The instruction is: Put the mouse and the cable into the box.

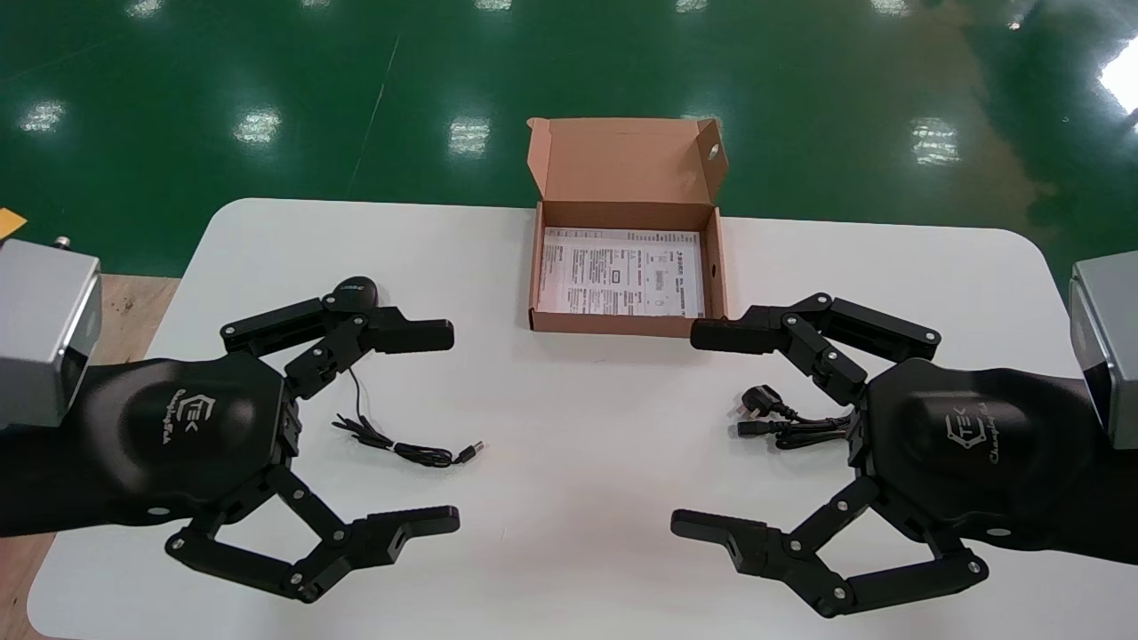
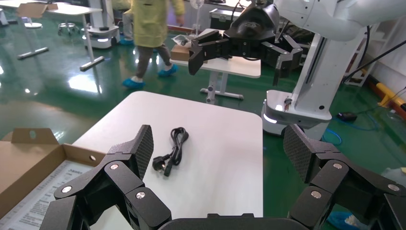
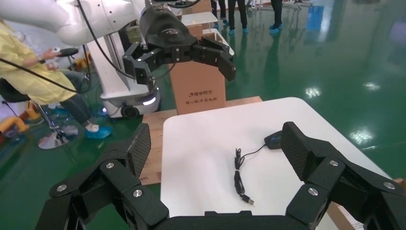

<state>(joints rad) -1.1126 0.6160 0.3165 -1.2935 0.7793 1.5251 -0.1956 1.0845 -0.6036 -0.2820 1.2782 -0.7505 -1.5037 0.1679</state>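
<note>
An open cardboard box (image 1: 539, 267) stands at the table's far middle, lid up. The black mouse (image 1: 356, 289) lies at the left, partly behind my left gripper's far finger. Its thin cord (image 1: 404, 449) runs toward the table's middle and ends in a USB plug. In the right wrist view the mouse (image 3: 274, 140) and cord (image 3: 238, 175) lie flat on the table. A bundled black power cable (image 1: 782, 422) lies at the right, also visible as the power cable (image 2: 172, 151). My left gripper (image 1: 452, 427) and right gripper (image 1: 687, 430) hover open and hold nothing.
A printed sheet (image 1: 622, 271) lines the box floor. The white table (image 1: 569, 551) has rounded corners; green floor lies beyond. A wooden pallet (image 1: 124, 311) and a tall carton (image 3: 198, 86) stand off the left side. A person in yellow (image 2: 148, 28) walks far off.
</note>
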